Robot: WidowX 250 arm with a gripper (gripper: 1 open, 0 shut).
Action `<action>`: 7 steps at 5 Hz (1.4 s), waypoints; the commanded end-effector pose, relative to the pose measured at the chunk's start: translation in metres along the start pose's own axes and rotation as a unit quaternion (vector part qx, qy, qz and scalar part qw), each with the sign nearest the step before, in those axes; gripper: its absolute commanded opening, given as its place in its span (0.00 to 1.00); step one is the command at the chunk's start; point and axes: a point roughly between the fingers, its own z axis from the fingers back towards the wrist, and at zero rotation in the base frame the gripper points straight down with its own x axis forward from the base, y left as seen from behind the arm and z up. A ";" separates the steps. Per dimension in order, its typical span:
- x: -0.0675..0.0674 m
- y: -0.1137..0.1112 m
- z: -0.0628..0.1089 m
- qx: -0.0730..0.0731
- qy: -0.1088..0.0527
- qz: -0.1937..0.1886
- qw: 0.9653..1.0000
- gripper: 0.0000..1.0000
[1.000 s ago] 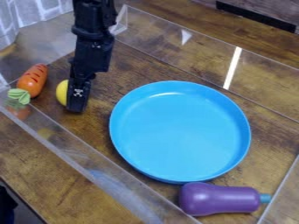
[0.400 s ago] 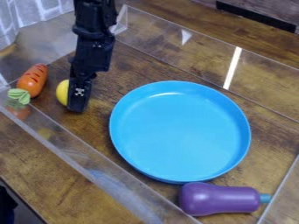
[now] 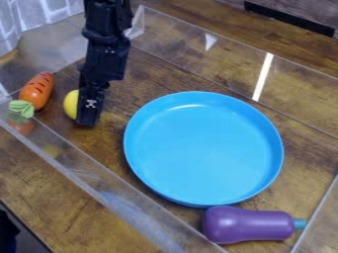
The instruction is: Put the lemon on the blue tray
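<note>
You've got the gripper (image 3: 87, 103) down at the lemon (image 3: 74, 105), far-left of the blue tray (image 3: 204, 148) on the wood table (image 3: 79, 203). Jaws look open w/ the lemon at the fingers; can't tell if you've got hold of it. Carrot (image 3: 36, 91) is just left of the lemon, eggplant (image 3: 248, 224) at the near right, by the tray's rim.

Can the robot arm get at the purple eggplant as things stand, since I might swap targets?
Probably not directly: the arm's fingers are down at the lemon, and the blue tray lies between them and the eggplant. Lifting over looks feasible.
</note>
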 end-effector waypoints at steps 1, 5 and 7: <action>-0.013 0.009 0.003 0.001 -0.004 0.023 1.000 0.00; -0.017 0.002 0.027 0.005 0.010 0.048 0.999 0.00; -0.012 -0.002 0.054 0.014 0.027 0.058 0.998 0.00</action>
